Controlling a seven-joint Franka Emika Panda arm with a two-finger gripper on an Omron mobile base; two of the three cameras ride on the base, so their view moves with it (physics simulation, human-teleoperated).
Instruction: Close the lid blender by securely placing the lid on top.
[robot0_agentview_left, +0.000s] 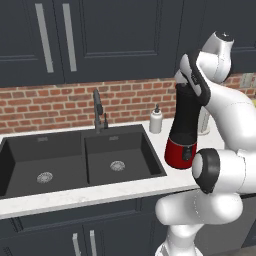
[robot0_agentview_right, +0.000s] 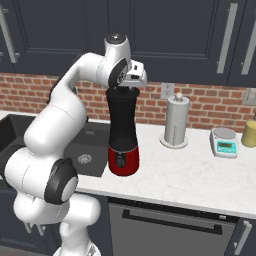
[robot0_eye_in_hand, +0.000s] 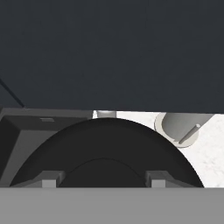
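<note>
My gripper (robot0_eye_in_hand: 103, 177) is right on top of the blender (robot0_agentview_right: 123, 135), and my two fingertips (robot0_eye_in_hand: 50, 179) sit wide apart on either side of a round black shape. I think that shape is the lid (robot0_eye_in_hand: 105, 153), but up this close it could be the jar's top, so I cannot tell if I am holding it or just resting over it. The lid looks to be on or almost on the jar. What may be left is to press it down snug and let go. The blender stands straight up, long way top to bottom, on the white counter (robot0_agentview_right: 200, 180) beside the sink (robot0_agentview_left: 75, 160). Its red base is at the bottom. Behind it stand the paper towel roll (robot0_agentview_right: 177, 120) and the soap bottle (robot0_agentview_left: 156, 120).
</note>
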